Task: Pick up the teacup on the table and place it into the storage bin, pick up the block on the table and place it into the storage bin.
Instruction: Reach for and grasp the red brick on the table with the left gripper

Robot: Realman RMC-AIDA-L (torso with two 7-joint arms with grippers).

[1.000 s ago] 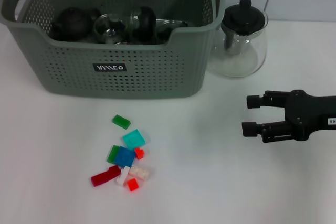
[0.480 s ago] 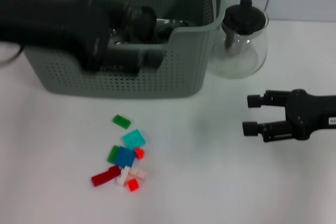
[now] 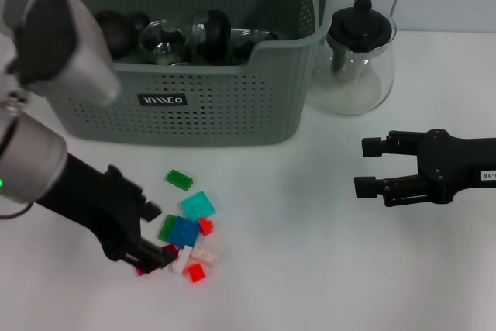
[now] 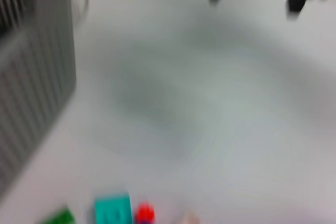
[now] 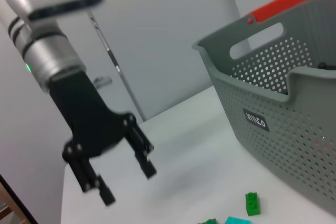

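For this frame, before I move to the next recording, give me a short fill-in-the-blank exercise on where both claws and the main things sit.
1. The left claw is above the pile of ____ on the table.
2. The right claw hovers with its fingers ____.
3. The glass teapot stands ____ the storage bin, touching or nearly so.
4. The teapot's lid is ____ in colour.

Missing words: blocks; open; beside; black

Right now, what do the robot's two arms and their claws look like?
The left arm has a silver-grey cylindrical segment with a small green light and a ribbed collar, ending in a matte black wrist and a black two-fingered left claw. The right claw is also matte black, with stubby parallel fingers and a small white label on its body.
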